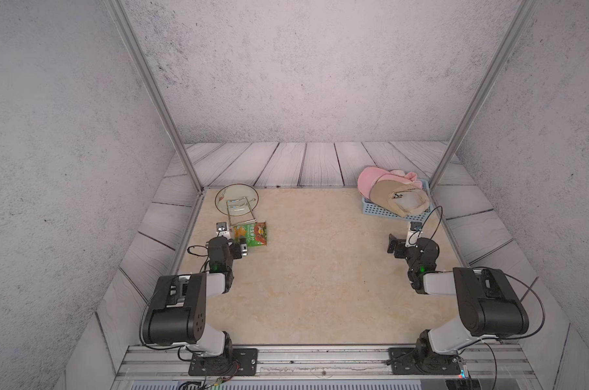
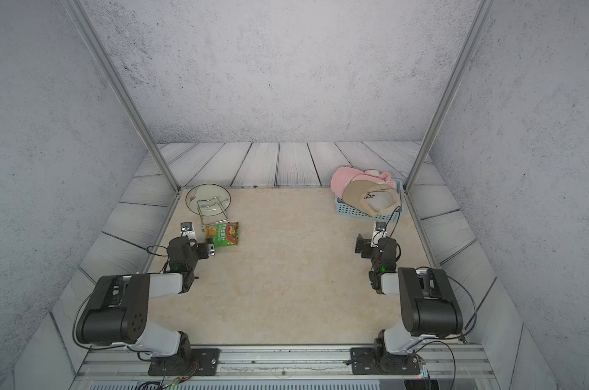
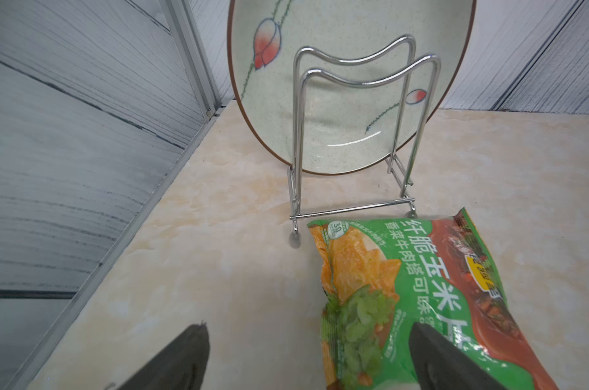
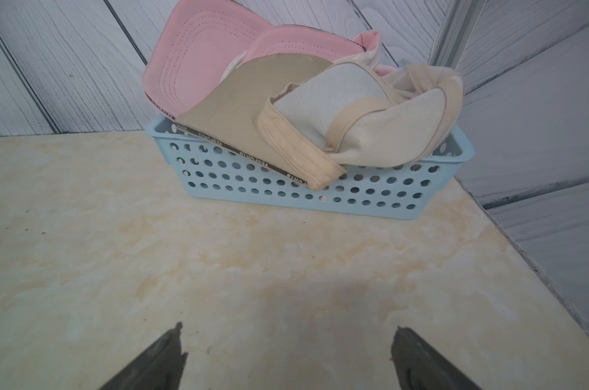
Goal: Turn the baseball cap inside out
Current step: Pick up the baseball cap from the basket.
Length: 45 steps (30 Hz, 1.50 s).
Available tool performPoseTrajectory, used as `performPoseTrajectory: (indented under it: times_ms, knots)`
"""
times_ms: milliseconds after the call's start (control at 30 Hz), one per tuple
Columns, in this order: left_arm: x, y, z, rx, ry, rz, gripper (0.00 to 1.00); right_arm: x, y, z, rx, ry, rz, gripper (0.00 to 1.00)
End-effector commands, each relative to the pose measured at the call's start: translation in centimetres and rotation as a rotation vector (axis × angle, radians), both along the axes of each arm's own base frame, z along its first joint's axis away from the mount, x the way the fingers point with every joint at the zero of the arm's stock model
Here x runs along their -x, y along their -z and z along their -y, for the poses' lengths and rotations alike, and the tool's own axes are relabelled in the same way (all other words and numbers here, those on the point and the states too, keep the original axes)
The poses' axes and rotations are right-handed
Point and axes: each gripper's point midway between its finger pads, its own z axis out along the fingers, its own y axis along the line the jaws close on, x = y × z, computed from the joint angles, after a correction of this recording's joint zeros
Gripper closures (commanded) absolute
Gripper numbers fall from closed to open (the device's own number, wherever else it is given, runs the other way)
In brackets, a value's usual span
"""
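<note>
A beige baseball cap (image 1: 399, 199) (image 2: 370, 199) (image 4: 320, 111) lies on top in a light blue perforated basket (image 1: 376, 210) (image 4: 286, 189) at the far right. Its pale lining and sweatband face the right wrist view. A pink cap (image 1: 370, 177) (image 4: 198, 67) lies under and behind it. My right gripper (image 1: 395, 245) (image 4: 288, 326) is open and empty, low over the tabletop a short way in front of the basket. My left gripper (image 1: 240, 248) (image 3: 309, 324) is open at the left side, with one finger over the edge of a snack bag and nothing held.
A green snack bag (image 1: 252, 234) (image 3: 421, 287) lies flat in front of a wire rack (image 3: 350, 206) that holds an upright flowered plate (image 1: 235, 199) (image 3: 337, 67). Metal frame posts stand at both far corners. Raised grey board walls border the tabletop's left and right edges.
</note>
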Motion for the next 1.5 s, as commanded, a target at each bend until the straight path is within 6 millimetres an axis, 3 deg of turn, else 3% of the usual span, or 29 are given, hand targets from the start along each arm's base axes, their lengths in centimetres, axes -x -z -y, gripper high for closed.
performPoseTrajectory:
  times_ms: [0,767,1000,1233,1300,1467]
  knots:
    - [-0.5,-0.6,-0.3,-0.002,-0.014,0.019,0.02,-0.3,0.1,0.0,-0.003,0.003,0.000,0.00]
    - [-0.4,-0.8,-0.6,-0.002,-0.030,0.030,0.02,-0.2,-0.1,0.2,-0.005,0.011,0.010,0.00]
    - [2.8,-4.5,-3.5,0.024,-0.235,0.055,0.02,2.0,-2.8,1.4,-0.002,0.091,0.091,0.00]
    - [5.0,-7.0,-3.9,0.155,-0.332,0.034,0.02,2.9,-6.3,3.5,-0.087,0.259,-0.055,0.00]
    - [5.6,-7.5,-3.3,0.249,-0.364,0.003,0.02,2.4,-6.9,3.8,-0.088,0.284,-0.138,0.00]
    - [4.7,-9.0,0.9,0.348,-0.202,-0.044,0.02,0.3,-8.9,4.1,-0.076,0.308,-0.241,0.00]
